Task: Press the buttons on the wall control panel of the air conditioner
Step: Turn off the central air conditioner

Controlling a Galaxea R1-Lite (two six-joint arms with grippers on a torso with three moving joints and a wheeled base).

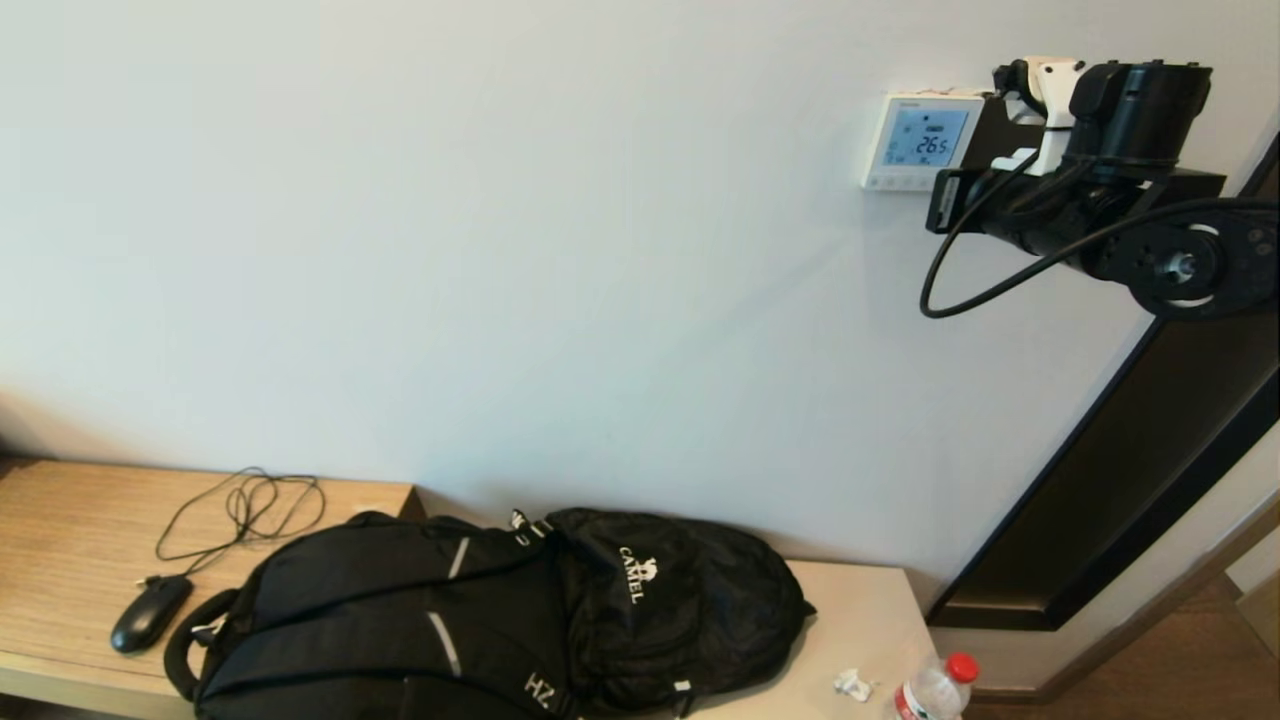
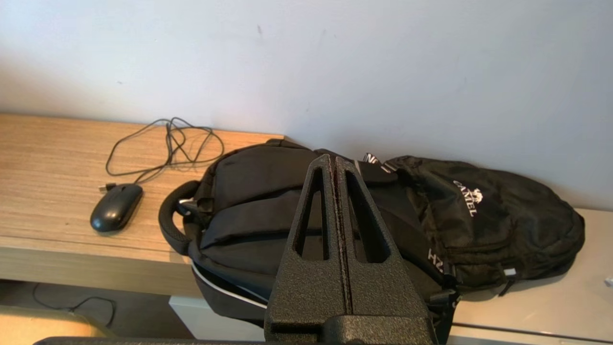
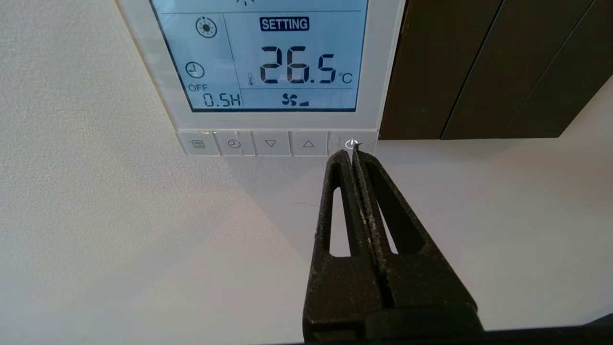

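Fig.: I have the right gripper raised to the wall, fingers pressed together w/ nothing between them. Tips sit at the power button, the button nearest the dark panel, in the row of buttons along the bottom edge of the wall control panel. Screen reads 26.5 °C, SETTING. Left gripper parked low over the black backpack on the bench, fingers closed & empty.
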